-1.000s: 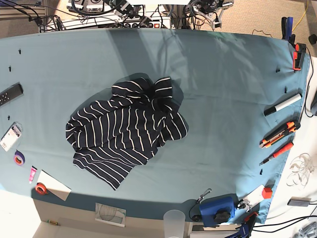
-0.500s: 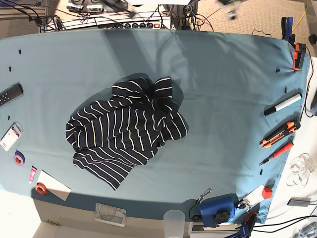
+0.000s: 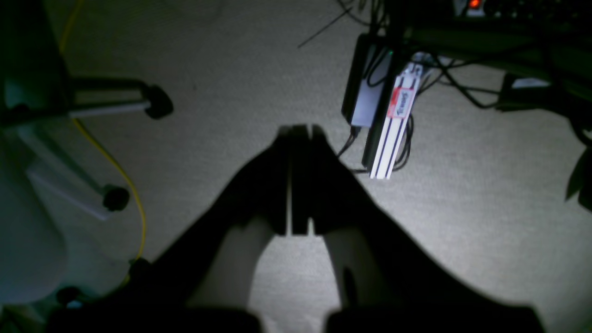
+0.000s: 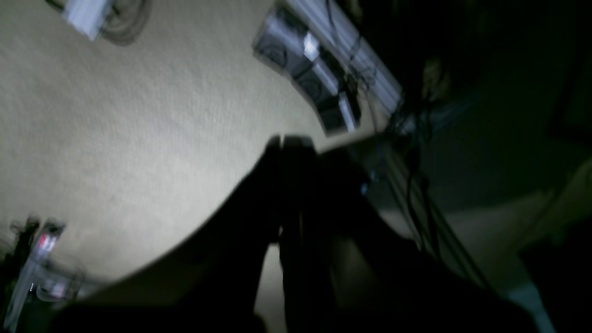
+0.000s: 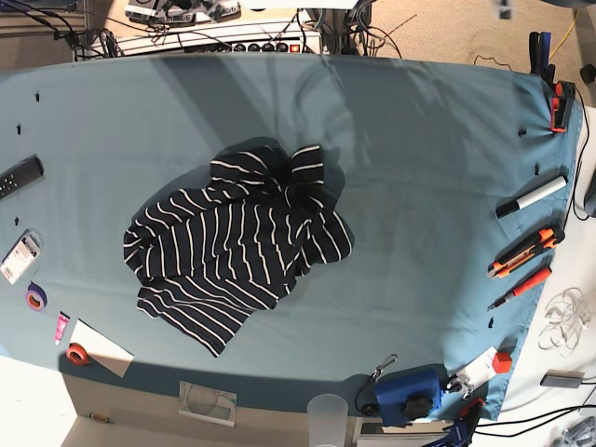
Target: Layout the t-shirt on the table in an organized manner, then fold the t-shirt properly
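Base view: t-shirt [image 5: 233, 253] crumpled on table [image 5: 419, 186]; both arms' fingers [image 3: 298, 152] pressed together.

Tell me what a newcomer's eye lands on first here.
The crumpled striped t-shirt lies bunched left of centre on the teal table, untouched. Orange-handled tools line the table's right edge. Both wrist views show shut pincers, left pincer and right pincer, over carpet.

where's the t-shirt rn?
Base view: the t-shirt lies crumpled on the table, left of centre, well clear of the tools along the right edge. Neither wrist view shows it.
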You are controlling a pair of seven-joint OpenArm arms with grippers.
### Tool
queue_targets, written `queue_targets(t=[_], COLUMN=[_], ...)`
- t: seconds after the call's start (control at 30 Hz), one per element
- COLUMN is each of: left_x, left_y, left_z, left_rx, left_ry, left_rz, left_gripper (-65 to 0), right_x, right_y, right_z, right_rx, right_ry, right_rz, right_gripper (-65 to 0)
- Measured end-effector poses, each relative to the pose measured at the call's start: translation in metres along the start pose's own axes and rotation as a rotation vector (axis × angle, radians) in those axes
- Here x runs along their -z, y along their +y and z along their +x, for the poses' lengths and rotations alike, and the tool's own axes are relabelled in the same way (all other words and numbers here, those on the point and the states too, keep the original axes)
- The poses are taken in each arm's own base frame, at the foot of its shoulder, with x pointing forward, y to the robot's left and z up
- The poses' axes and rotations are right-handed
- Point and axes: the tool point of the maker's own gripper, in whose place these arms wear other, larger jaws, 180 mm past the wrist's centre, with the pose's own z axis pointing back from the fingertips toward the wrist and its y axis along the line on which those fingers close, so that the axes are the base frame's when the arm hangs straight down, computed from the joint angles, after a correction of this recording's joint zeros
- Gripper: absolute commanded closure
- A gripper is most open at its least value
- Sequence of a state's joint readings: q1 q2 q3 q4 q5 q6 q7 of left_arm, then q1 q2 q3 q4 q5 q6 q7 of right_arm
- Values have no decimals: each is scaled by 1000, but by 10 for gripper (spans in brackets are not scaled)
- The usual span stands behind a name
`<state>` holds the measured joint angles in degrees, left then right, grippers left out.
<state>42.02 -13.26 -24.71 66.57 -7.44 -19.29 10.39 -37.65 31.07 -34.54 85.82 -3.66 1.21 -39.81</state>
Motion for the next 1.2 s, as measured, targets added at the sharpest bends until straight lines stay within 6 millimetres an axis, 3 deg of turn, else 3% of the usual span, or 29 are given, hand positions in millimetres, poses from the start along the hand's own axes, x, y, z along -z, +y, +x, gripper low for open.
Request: queue_targets(t=[0.23, 0.43, 0.57, 0.7, 0.87, 1.0, 1.2], left_x=[-62, -111, -136, -154, -169, -169, -169], left_y=[-23, -51, -69, -84, -92, -95, -97], left_z=[31, 57, 85, 118, 155, 177, 192], left_rx=[26, 113, 188, 239, 256, 263, 267], left_ry=[-47, -61, -105, -205, -330, -397, -439], left_rz=[-62, -115, -137, -147, -138, -137, -136], left_gripper=[0, 0, 0, 0, 0, 0, 0], right_x=[-61, -116, -151, -180, -192, -197, -201], right_y=[18, 20, 8, -20, -43, -56, -103], right_z=[22, 49, 73, 96, 102, 106, 103], right_rx=[-28, -88, -101, -109, -122, -100, -21], right_ry=[-105, -209, -292, -372, -402, -420, -415], right_rz=[12, -55, -128, -270, -412, -475, -574], right_gripper=[0, 0, 0, 0, 0, 0, 0])
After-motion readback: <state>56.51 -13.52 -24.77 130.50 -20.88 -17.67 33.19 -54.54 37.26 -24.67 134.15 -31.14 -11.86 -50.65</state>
